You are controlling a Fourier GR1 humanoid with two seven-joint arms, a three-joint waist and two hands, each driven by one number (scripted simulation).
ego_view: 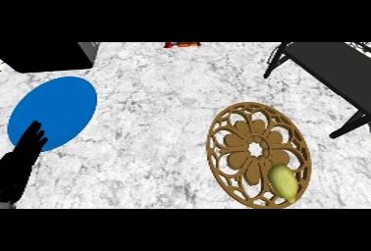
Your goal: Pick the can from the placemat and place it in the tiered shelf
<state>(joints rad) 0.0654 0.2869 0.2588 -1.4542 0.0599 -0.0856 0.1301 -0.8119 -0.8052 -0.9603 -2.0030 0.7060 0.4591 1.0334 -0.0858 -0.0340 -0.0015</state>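
A small yellow-green can [283, 182] lies on the lower right part of a round, brown, openwork placemat [246, 147] at the right of the counter. The black tiered shelf [340, 68] stands at the upper right, with its legs on the marble top. My left hand [22, 157] shows at the lower left edge, open with fingers up, resting. Its fingertips overlap the lower rim of a blue plate [58, 110]. It is far from the can. My right hand is not in view.
A black box [51, 55] sits at the upper left corner. A small red and orange object [181, 44] peeks in at the top edge. Bare marble counter [152, 122] lies between the blue plate and the placemat.
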